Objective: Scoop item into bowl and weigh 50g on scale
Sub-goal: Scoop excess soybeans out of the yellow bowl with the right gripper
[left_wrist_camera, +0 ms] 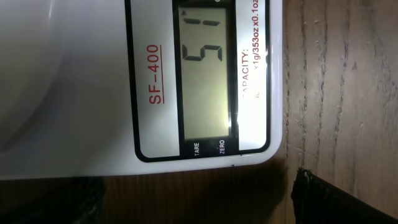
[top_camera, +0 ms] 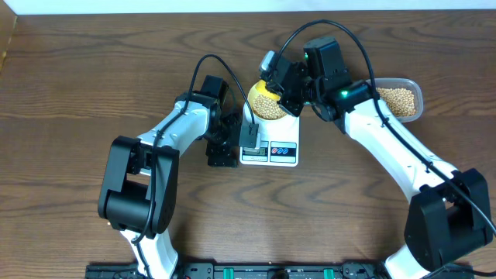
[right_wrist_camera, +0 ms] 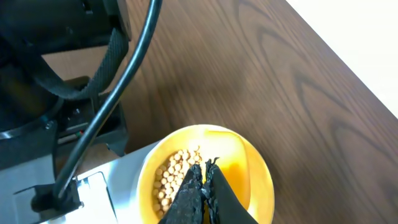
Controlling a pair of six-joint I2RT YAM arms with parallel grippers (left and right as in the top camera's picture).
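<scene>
Weight trimming is looking like the step in hand: the small tan round beans [right_wrist_camera: 176, 177] are lying heaped in the small round pale yellow bowl [right_wrist_camera: 261, 177], which is sitting on the white rectangular digital kitchen scale [top_camera: 284, 133] near the middle of the brown wooden table [top_camera: 77, 77], a bit toward its far edge. The grey display [left_wrist_camera: 205, 74] is showing, sideways in the left wrist view, digits reading like a five and a one, so the load is probably running a touch over target. Doing this well is going to mean lifting out one or two beans at a time, keeping all pressure off the bowl rim and platform so the reading is not getting skewed, letting the digits settle before judging, and dropping removed beans into the clear rectangular plastic tub [top_camera: 421, 101] of beans near the far right edge. The right gripper [right_wrist_camera: 205, 167] is hanging tilted above the bowl, black fingers [right_wrist_camera: 186, 199] pressed together with nothing visible between them; whether the tips are touching the beans, cannot tell. The right arm [top_camera: 387, 147] is reaching in from the near right corner. The left gripper [left_wrist_camera: 186, 186] is hovering low beside the scale's display end, jaws spread wide and holding nothing, with the left arm [top_camera: 167, 136] arcing in from the near left.
</scene>
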